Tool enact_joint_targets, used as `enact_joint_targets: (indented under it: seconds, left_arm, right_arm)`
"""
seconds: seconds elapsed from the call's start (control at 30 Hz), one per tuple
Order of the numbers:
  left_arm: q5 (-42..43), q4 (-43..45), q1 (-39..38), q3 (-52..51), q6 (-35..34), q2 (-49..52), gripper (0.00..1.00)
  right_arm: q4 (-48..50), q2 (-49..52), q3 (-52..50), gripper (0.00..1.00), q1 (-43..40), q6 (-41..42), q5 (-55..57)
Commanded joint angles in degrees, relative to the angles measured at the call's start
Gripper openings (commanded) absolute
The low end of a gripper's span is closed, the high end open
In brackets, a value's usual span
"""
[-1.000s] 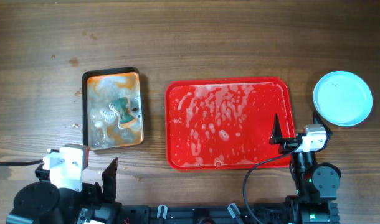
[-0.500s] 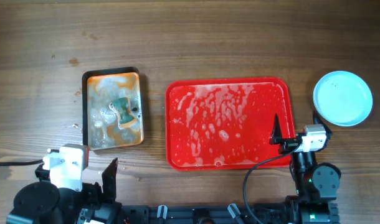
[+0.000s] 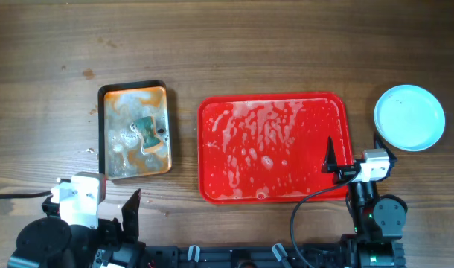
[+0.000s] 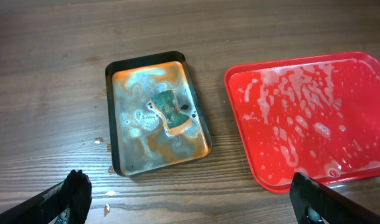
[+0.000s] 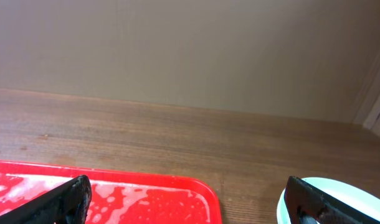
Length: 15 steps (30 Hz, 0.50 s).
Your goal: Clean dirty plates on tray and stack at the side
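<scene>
The red tray point(image 3: 274, 97) lies in the middle of the table, its floor streaked with white soapy foam and no plate on it. Pale blue-white plates point(image 3: 409, 117) rest on the wood to its right; from above only the clean top one shows. My right gripper point(image 3: 357, 153) hovers open over the gap between the tray's right rim and the plates, holding nothing. In the right wrist view its fingers frame the tray corner point(image 5: 177, 190) and the plate edge point(image 5: 355, 196). My left gripper point(image 4: 193, 200) stands open and empty near the front edge, left of the tray.
A dark metal tray point(image 3: 103, 134) holding murky orange water and a green sponge point(image 3: 144, 132) sits left of the red tray. Small crumbs or droplets point(image 4: 100, 141) dot the wood beside it. A black cable point(image 3: 316, 197) runs by the right arm's base.
</scene>
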Motion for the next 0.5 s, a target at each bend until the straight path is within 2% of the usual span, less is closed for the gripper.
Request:
enact_joint_targets:
  seconds: [0.0,0.07,0.1,0.23,0.33,0.47]
  left_arm:
    - [-0.3,0.1,-0.3,0.3,0.9,-0.1,1.0]
    - [-0.3,1.2,0.1,0.3,0.9,-0.2,1.0]
    - [-0.3,4.5,0.8,0.3,0.9,-0.4,1.0]
    - [2.2,23.1,5.3,-2.1,0.9,-5.4,1.0]
    - [6.5,32.2,7.8,-9.9,0.8,-12.8,1.0]
    - [11.5,35.7,10.0,-22.5,0.7,-20.8,1.0]
  right_arm:
    - [0.1,-0.7,-0.1,1.0,0.2,-0.5,-1.1]
    - [0.1,-0.7,-0.1,1.0,0.2,-0.5,-1.1]
    - [0.1,-0.7,-0.1,1.0,0.2,-0.5,-1.1]
    - [0.1,-0.7,-0.1,1.0,0.2,-0.5,-1.1]
    - [0.1,-0.7,-0.1,1.0,0.2,-0.5,-1.1]
    - [0.1,-0.7,-0.1,1.0,0.2,-0.5,-1.1]
